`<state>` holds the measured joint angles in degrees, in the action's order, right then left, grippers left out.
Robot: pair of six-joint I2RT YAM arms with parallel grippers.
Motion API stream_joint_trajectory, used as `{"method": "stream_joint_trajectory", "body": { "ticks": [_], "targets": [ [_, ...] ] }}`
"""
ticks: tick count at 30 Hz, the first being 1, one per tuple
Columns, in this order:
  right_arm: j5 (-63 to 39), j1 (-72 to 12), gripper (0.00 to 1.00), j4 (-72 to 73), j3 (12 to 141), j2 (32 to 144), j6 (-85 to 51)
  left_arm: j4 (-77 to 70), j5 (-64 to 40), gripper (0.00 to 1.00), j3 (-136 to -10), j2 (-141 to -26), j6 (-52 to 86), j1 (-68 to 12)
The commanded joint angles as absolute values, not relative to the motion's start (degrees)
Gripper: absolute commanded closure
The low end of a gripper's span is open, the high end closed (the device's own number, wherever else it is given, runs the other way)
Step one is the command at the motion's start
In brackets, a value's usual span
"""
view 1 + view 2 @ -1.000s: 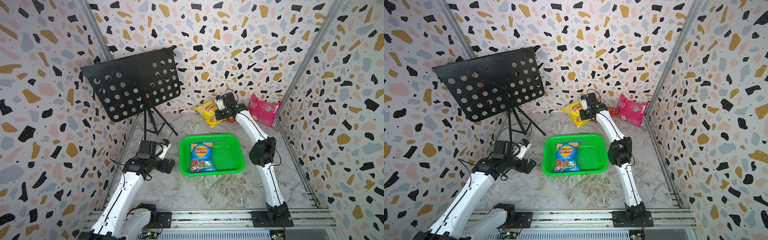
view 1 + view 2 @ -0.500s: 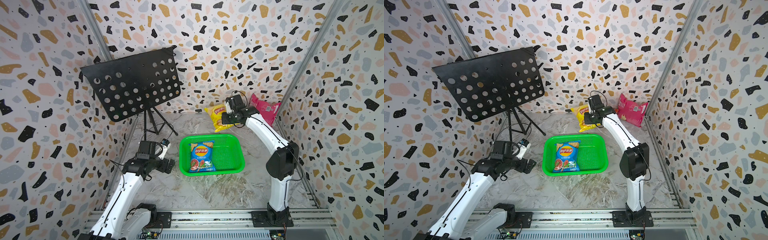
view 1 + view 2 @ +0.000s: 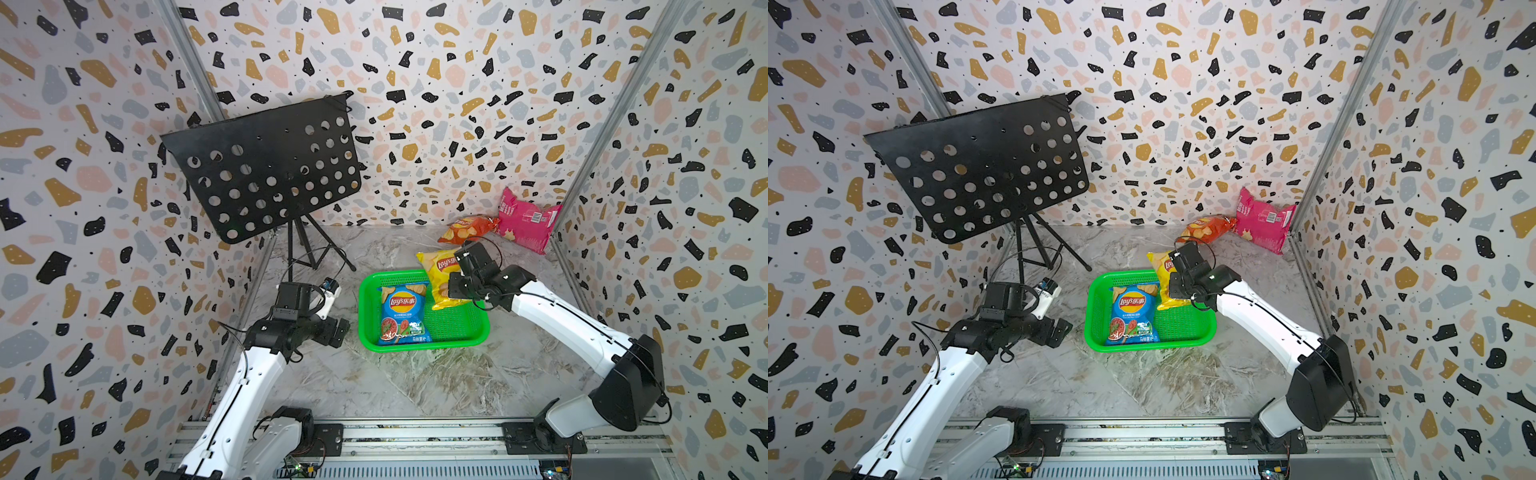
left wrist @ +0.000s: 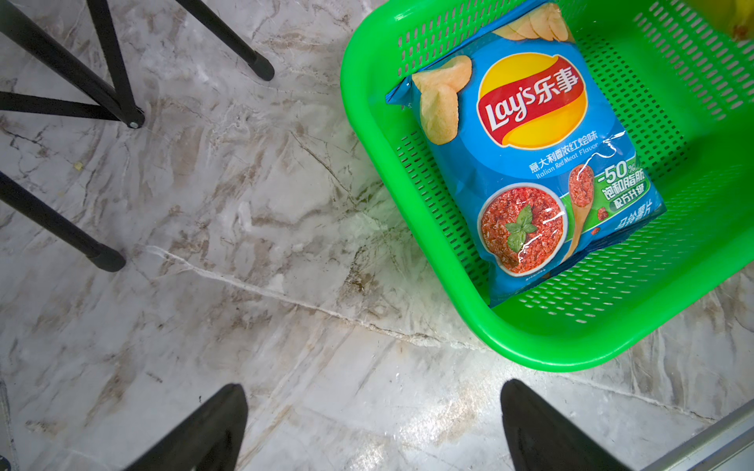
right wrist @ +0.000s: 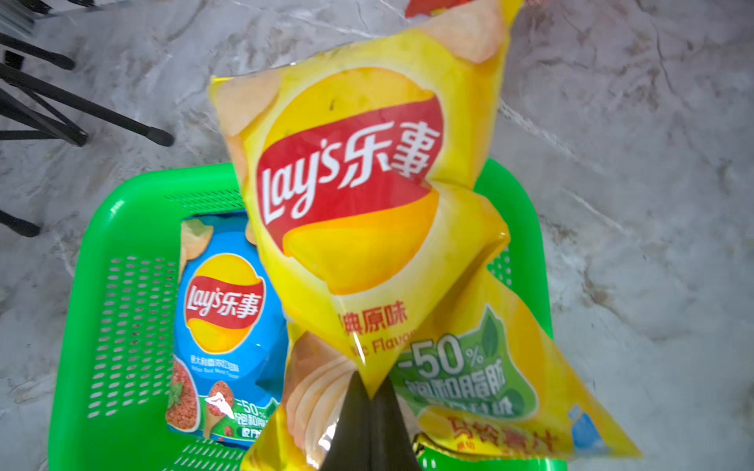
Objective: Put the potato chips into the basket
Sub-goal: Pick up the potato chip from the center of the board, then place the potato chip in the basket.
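Right tool [image 3: 454,286] is clenched on a pinched fold of the yellow bag [image 3: 438,270], which is held clear of the bench [image 3: 415,382] and hangs ahead of the tool over the far rim of the basket [image 3: 365,316]. The carry step is judged to be in hand. Just beside and below the tool, the blue bag [image 3: 401,316] is already laid flat in the basket, with bare mesh floor under the tool. For the next move, the tool should be lowered over that bare floor and released, so that the yellow bag is set clear of the rim. Beyond the tool, the orange-red bag [image 3: 467,227] and magenta bag [image 3: 525,222] are left by the rear wall. Left tool [image 4: 373,412] is held released, across the basket from the right tool. Since one second earlier, the yellow bag has been lifted from near the rear wall and brought to the basket; the left tool is unmoved.
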<state>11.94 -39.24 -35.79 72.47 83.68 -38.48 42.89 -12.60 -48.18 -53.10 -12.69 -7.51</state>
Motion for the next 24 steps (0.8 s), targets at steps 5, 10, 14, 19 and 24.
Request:
{"method": "stream_joint_trajectory", "body": {
  "ticks": [5, 10, 14, 19, 24],
  "targets": [
    [18.0, -42.6, 1.0, -29.9, 66.0, 77.5, -50.3, 43.0, -13.4, 0.0, -47.6, -52.5, -13.2, -7.3],
    [18.5, -44.0, 1.0, -30.6, 67.8, 79.5, -51.3, 43.0, -13.3, 0.0, -47.5, -52.4, -13.1, -7.3],
    [17.3, -45.0, 1.0, -30.7, 67.8, 81.5, -52.0, 42.9, -13.2, 0.0, -47.5, -52.5, -13.2, -7.3],
    [14.7, -45.3, 1.0, -30.6, 66.2, 82.7, -52.9, 42.8, -13.1, 0.0, -47.5, -52.7, -13.2, -7.3],
    [15.3, -45.5, 1.0, -31.0, 64.5, 82.8, -52.7, 42.9, -13.2, 0.0, -47.5, -52.8, -13.2, -7.3]
  ]
}}
